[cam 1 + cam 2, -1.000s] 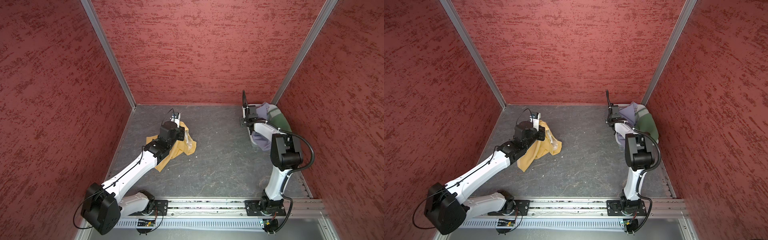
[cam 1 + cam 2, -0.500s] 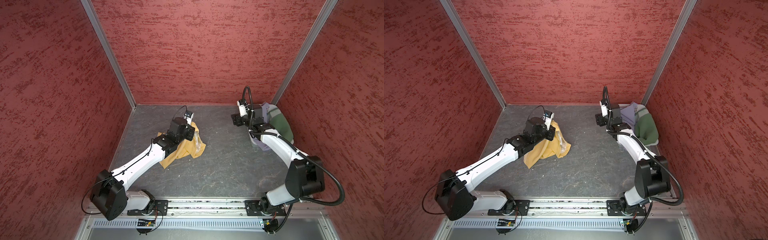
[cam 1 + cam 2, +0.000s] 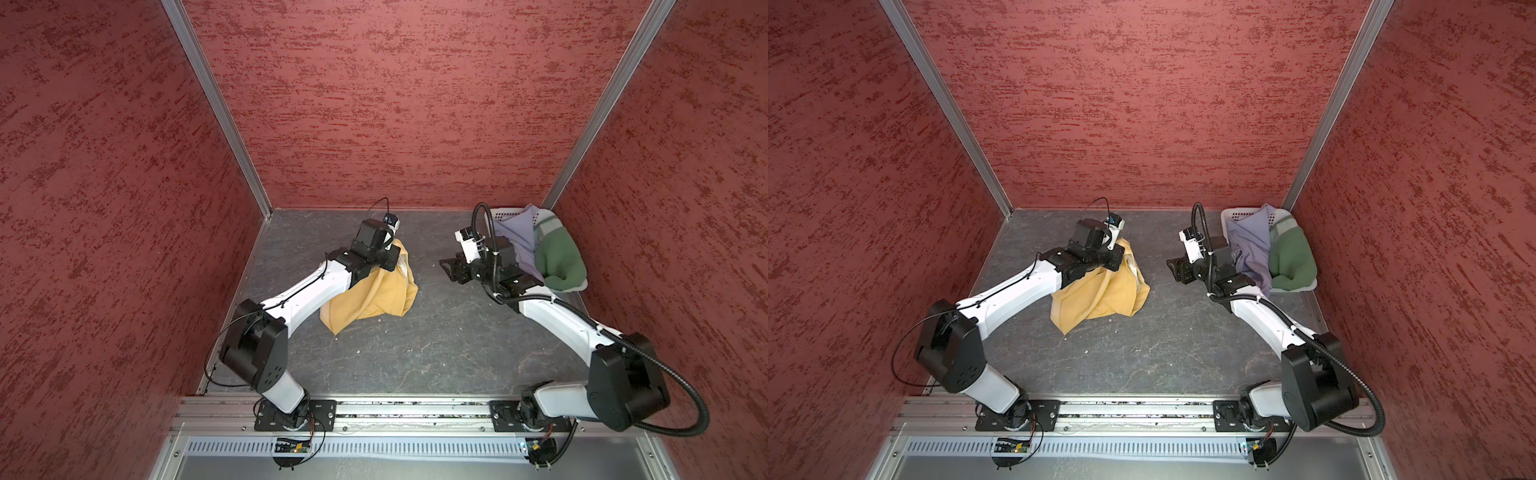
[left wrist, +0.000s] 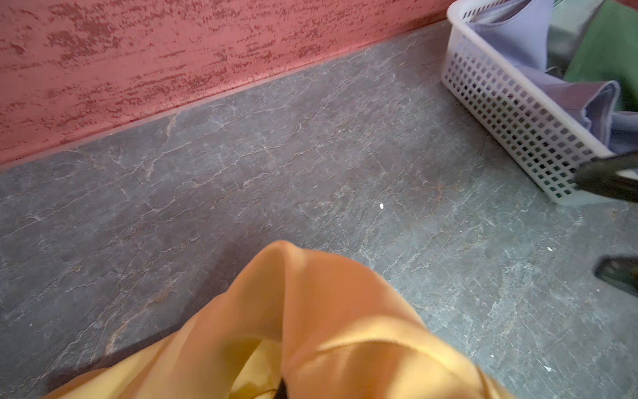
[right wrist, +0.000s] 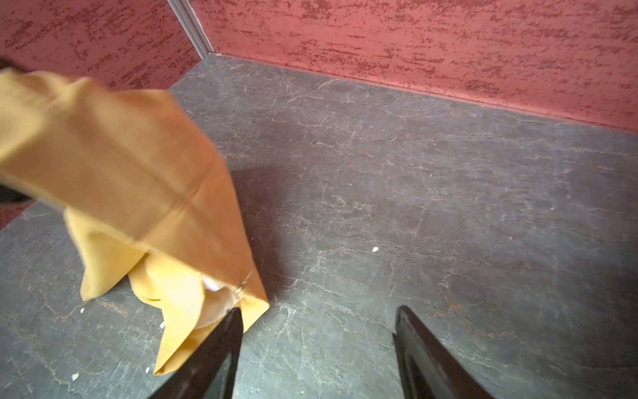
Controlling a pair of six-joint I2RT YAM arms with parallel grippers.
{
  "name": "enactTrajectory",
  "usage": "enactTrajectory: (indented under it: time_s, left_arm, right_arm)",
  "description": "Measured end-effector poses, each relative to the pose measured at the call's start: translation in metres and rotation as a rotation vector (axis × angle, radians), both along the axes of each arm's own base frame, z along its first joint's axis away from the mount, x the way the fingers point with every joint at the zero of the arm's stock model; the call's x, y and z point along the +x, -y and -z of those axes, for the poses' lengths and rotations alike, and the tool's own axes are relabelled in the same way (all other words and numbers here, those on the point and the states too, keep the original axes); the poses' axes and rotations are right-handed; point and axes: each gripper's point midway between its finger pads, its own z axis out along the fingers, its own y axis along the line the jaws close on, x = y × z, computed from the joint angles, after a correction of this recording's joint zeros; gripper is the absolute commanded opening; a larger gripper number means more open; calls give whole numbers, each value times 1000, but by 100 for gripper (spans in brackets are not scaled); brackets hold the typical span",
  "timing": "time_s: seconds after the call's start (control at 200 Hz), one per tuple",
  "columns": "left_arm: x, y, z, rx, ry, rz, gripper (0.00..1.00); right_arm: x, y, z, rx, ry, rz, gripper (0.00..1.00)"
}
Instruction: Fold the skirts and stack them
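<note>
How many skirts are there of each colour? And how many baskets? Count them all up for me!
Yellow skirt: 1
Lavender skirt: 1
Green skirt: 1
White basket: 1
Total: 4

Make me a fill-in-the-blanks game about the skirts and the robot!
1. The purple skirt and the green skirt lie in a white ___.
2. The only skirt outside it is ___.
3. The right fingers are ___, with nothing between them.

Missing words: basket, yellow, open.
</note>
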Motion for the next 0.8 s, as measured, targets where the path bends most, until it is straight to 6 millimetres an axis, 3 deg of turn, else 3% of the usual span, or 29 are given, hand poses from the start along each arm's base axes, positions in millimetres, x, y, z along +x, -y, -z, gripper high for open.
enactTrajectory:
  time_s: [0.085, 0.185, 0.356, 0.471, 0.591, 0.706, 0.797]
  left_arm:
    - [22, 0, 12, 11, -48, -23, 45]
    - [44, 1, 28, 19, -106, -51, 68]
    - [55, -4, 53, 51, -177, -77, 99]
    - [54, -7, 56, 61, -186, -87, 99]
    - [51, -14, 51, 68, -172, -105, 99]
    - [34, -32, 43, 66, -163, -145, 99]
    - [19, -49, 31, 43, -139, -190, 99]
  right_arm:
    - [-9, -8, 8, -4, -17, -26, 68]
    - [-18, -17, 16, -15, -34, -53, 68]
    - [-26, -31, 32, -76, -55, -105, 68]
    - [-31, -42, 43, -153, -34, -181, 69]
    - [-43, -59, 42, -248, 76, -302, 71]
    - [-54, -71, 43, -334, 184, -419, 71]
    - [-69, -77, 55, -422, 269, -528, 71]
